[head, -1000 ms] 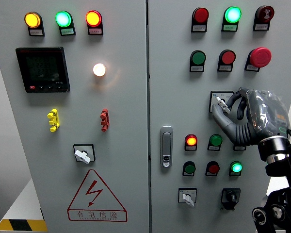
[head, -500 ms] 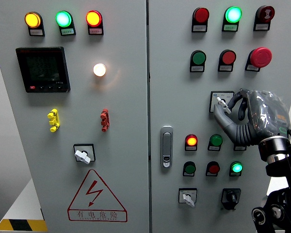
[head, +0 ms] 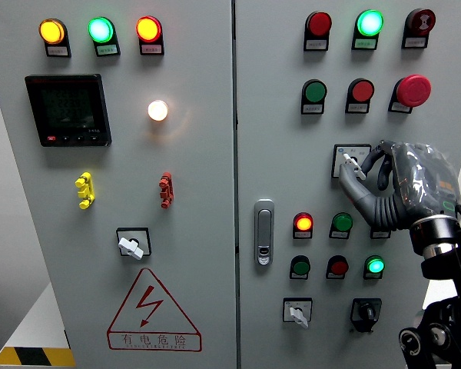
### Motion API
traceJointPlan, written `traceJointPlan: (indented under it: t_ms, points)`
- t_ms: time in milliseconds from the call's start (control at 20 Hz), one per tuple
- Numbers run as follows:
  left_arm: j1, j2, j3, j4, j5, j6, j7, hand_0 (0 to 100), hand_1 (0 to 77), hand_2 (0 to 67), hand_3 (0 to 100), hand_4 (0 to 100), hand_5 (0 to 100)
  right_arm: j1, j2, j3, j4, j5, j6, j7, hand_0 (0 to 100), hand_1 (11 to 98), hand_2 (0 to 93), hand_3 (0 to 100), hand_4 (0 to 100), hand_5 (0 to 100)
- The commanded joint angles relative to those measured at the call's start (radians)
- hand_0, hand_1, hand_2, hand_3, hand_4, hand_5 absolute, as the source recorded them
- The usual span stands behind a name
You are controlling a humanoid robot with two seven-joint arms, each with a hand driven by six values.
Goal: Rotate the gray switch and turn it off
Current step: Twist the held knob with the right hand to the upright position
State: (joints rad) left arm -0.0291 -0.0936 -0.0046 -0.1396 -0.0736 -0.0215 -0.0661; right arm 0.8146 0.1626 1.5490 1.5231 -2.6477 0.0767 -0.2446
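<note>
Head view: right hand point(head: 384, 181), entering from the lower right, is raised to the right-hand cabinet door point(head: 276, 115) with thumb and forefinger curled closed around the small knob of the gray switch point(head: 349, 161), which sits on a square plate at mid-height on that door, right of the door seam. The knob's handle appears tilted up toward the left. Whether it has reached its off position cannot be read from this view; judged from the grip in place, the grasp is made, while the turn looks at most partly done and the release is left to do. No left hand shows. Room for movement: bare panel lies left of the switch, toward the door latch point(head: 263, 231). Close above are a green button point(head: 314, 92), a red button point(head: 361, 91) and the red mushroom stop button point(head: 412, 90); just below, beside the wrist, are a lit red lamp point(head: 303, 224) and a green button. A wrist roll should therefore stay tight about the knob. Similar gray selectors lower on both doors stand well apart.
</note>
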Motion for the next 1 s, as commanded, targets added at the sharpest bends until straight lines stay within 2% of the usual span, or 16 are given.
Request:
traceJointPlan:
  t_ms: [0,350,400,450,950]
  points:
    - [0.0,0.0,0.0,0.0,0.0,0.0,0.0,0,0.0,13.1,18,10,12,0.003,0.0,-0.001,0.0,0.0,0.0,-0.001,43,33.1,69.9,92,97,94]
    - [0.0,0.0,0.0,0.0,0.0,0.0,-0.001,0,0.0,13.1,18,10,12,0.003,0.0,-0.001,0.0,0.0,0.0,-0.001,50,34.0,70.9,93,98,94]
    - [0.0,0.0,0.0,0.0,0.0,0.0,0.0,0,0.0,13.1,18,10,12,0.003,0.0015,-0.001,0.0,-0.001,0.0,-0.001,51,34.7,71.2,93,98,94]
    - [0.0,0.0,0.0,0.0,0.0,0.0,-0.001,0,0.0,13.1,18,10,12,0.003,0.0,-0.001,0.0,-0.001,0.0,-0.001,52,34.9,71.3,93,98,94]
    - [0.0,0.0,0.0,0.0,0.0,0.0,0.0,0,0.0,13.1,18,10,12,0.005,0.0,-0.001,0.0,-0.009,0.002,-0.001,70,37.7,73.8,94,98,94]
